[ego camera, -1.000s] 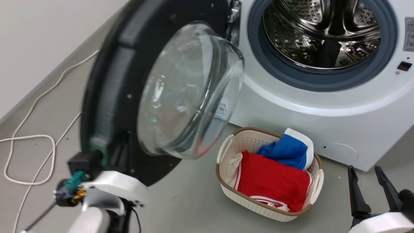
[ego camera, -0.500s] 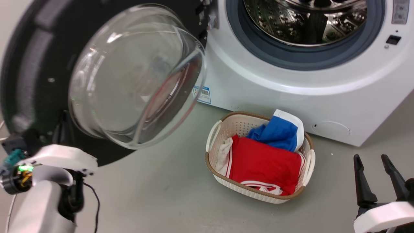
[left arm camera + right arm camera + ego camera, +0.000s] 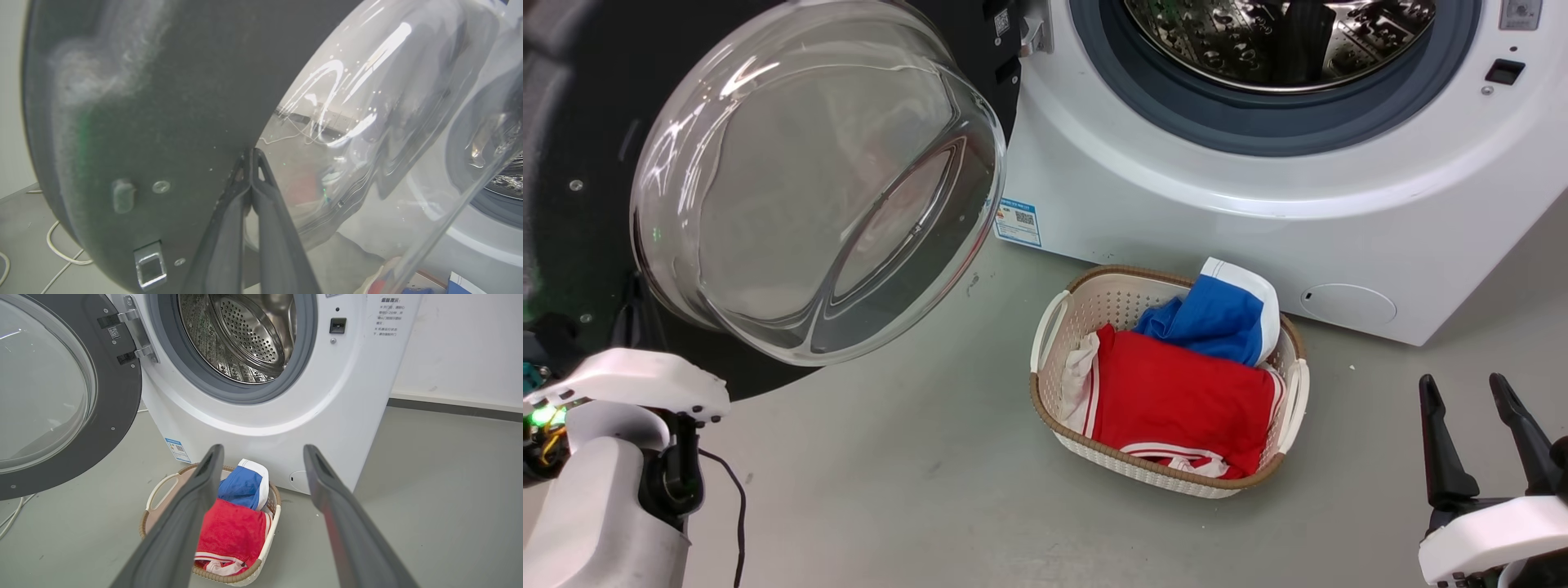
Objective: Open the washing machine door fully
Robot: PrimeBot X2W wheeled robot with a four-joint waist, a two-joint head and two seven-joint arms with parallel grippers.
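Left wrist view: my left end effector point(image 3: 249, 157), fingers pressed together and gripping nothing, sets its tips against the washing machine door point(image 3: 163, 102). My right end effector point(image 3: 263, 449) hangs wide open, empty.

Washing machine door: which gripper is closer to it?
Left. The left gripper sits closed at the black face of the washing machine door; the right gripper hangs open beyond the basket.

A black rim and clear glass centre are seen on the door point(image 3: 792, 180). The washing machine point(image 3: 1176, 220) is white, its seal point(image 3: 1258, 135) grey-blue, its drum point(image 3: 245, 339) silver and dotted with holes. The basket point(image 3: 1123, 306) is cream, finely perforated and edged in brown. The red cloth point(image 3: 1176, 400) is striped in white, the blue cloth point(image 3: 1217, 318) bordered in white. The floor point(image 3: 931, 490) is grey.
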